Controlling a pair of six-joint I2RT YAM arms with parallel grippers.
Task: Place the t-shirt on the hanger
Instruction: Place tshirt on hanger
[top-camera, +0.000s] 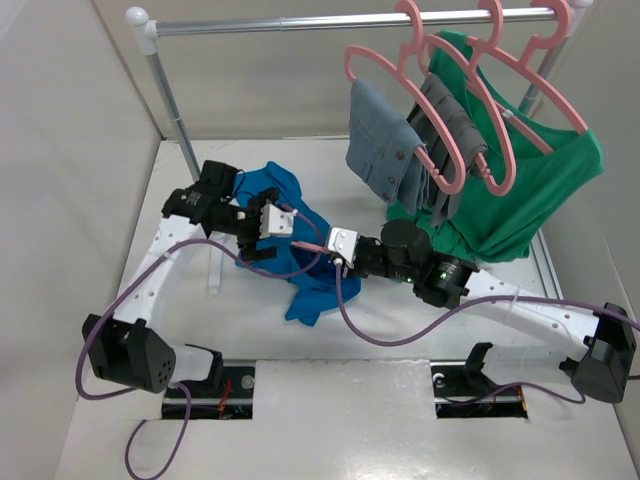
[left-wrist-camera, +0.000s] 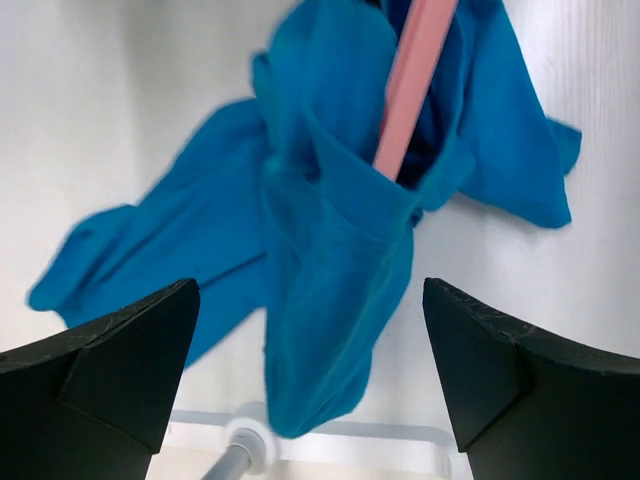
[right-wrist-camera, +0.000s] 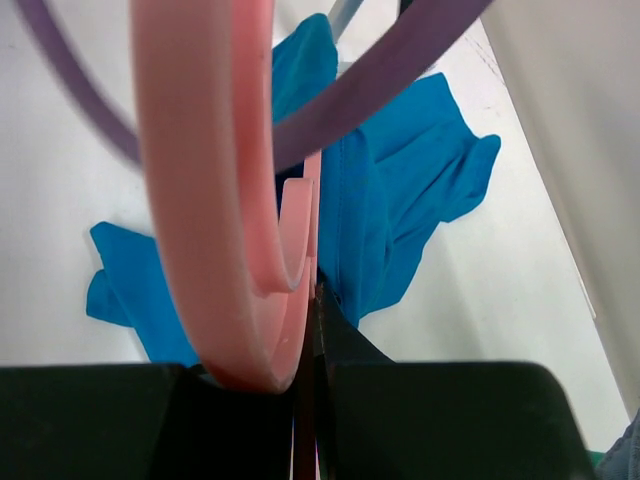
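Garment count: one blue t-shirt (top-camera: 285, 215), four pink hangers, one green shirt (top-camera: 530, 200), and grey trousers (top-camera: 385, 145) whose number cannot be told. Two arms are present.

Three of the hangers hook over the rail (top-camera: 340, 22) toward its right end, carrying the trousers and the green shirt. The fourth, the hanger (top-camera: 306, 244), is off the rail, low on its near side. The t-shirt lies crumpled on the table (top-camera: 400, 420) in front of the rail, below its left half.

Left gripper (left-wrist-camera: 310, 290): jaws spread wide and holding nothing, poised just above the t-shirt.

Right gripper (right-wrist-camera: 315, 340): jaws pressed together, pinching the hanger at the foot of its hook. In the left wrist view one arm of this hanger (left-wrist-camera: 415, 80) runs into a fold of the blue cloth.
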